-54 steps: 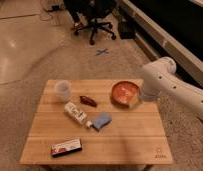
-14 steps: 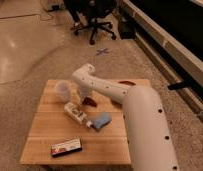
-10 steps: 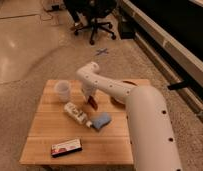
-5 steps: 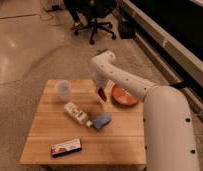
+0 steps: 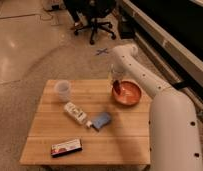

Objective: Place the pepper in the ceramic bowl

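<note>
The orange-red ceramic bowl (image 5: 129,94) sits at the right side of the wooden table (image 5: 50,132). My white arm reaches in from the lower right and bends down over the bowl's left rim. My gripper (image 5: 116,82) hangs just above the bowl's left edge. A small dark red-brown pepper (image 5: 116,89) shows at the gripper's tip, over the inside of the bowl near its left rim. I cannot tell whether it is held or resting in the bowl.
A translucent white cup (image 5: 63,90) stands at the table's back left. A white bottle (image 5: 76,113) and a blue sponge-like object (image 5: 101,120) lie mid-table. A flat red-and-white packet (image 5: 66,147) lies near the front edge. An office chair (image 5: 95,15) stands behind.
The gripper has moved right from the table's middle to the bowl's left rim, carrying the pepper with it. The pepper is gone from its earlier spot beside the cup.
</note>
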`<state>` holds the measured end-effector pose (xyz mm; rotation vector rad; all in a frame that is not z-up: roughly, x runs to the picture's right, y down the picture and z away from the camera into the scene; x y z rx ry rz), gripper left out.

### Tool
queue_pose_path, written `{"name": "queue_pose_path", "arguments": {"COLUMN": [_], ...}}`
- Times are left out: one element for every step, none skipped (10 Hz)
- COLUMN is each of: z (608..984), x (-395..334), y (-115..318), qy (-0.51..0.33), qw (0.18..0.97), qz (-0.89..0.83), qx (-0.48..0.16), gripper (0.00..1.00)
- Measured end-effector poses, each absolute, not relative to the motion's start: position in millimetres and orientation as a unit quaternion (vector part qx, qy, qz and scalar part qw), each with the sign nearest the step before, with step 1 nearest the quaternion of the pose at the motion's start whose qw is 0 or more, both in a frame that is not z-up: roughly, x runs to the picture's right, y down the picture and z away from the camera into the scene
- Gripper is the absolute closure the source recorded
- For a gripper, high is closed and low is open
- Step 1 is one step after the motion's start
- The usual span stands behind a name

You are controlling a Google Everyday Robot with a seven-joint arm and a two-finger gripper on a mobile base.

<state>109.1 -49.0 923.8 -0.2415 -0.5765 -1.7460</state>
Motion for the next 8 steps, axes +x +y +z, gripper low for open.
{"name": "queue_pose_path", "arguments": {"z": [931.9, 941.6, 947.2, 951.8, 958.2, 960.4, 961.0, 961.1], "x": [123.4, 138.8, 148.2, 156.2, 166.3, 170.6, 174.2, 178.8], "y": [-45.7, -39.6, -35.8, -32.9, -29.5, -30.0, -30.6, -33.4], "qy": [-0.253, -0.259, -0.263, -0.266, -0.270, -0.272, -0.275, -0.278], "qw": [0.612, 0.627, 0.636, 0.643, 0.653, 0.659, 0.663, 0.668], "qz": [-0.740, -0.724, -0.715, -0.706, -0.694, -0.689, -0.684, -0.680], "qx": [-0.113, -0.123, -0.128, -0.131, -0.133, -0.130, -0.127, -0.118], "gripper": [0.95, 0.84, 0.76, 0.68, 0.54, 0.46, 0.38, 0.26]}}
